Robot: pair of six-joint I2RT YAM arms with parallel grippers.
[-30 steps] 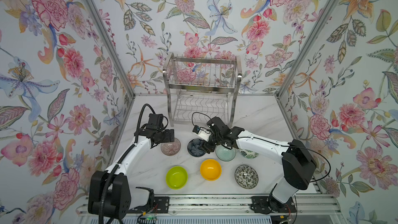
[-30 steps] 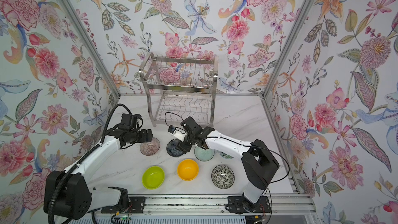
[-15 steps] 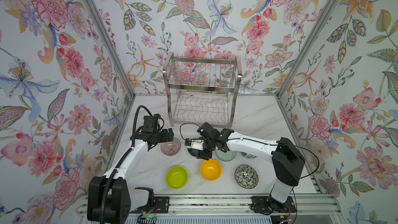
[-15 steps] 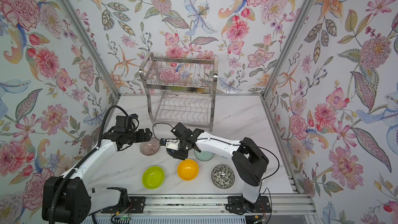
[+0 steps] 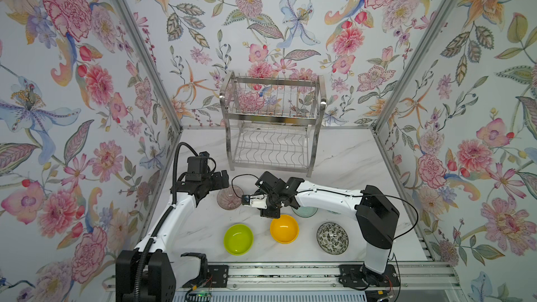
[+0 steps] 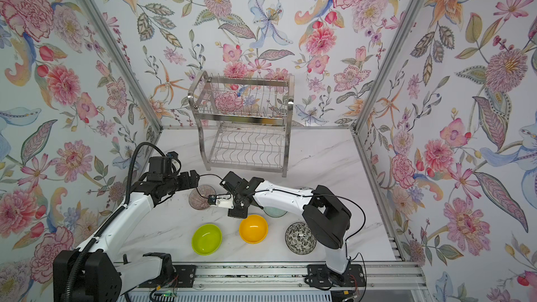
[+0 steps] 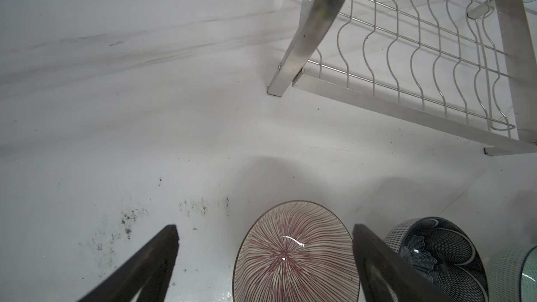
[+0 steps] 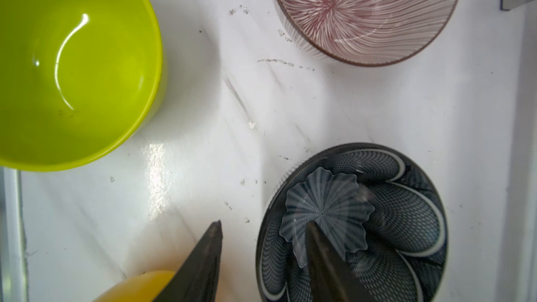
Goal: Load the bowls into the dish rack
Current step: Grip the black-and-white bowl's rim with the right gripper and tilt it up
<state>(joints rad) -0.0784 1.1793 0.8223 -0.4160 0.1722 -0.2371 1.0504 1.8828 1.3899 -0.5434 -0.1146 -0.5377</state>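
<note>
The right gripper (image 8: 264, 225) has swung left to the navy bowl (image 8: 392, 213) on the table (image 5: 343, 158). Left gripper (image 7: 263, 229) spread wide over the ribbed bowl (image 7: 290, 257). Right fingers (image 8: 197, 271) apart, 1 inside the navy rim, maybe not tight. Slippery, breakable: pinch rims.

Dish rack (image 5: 271, 146) at 12 o'clock on table (image 5: 343, 158). Bowls (image 5: 284, 228) toward 6 o'clock: three in front row, others in row behind.
</note>
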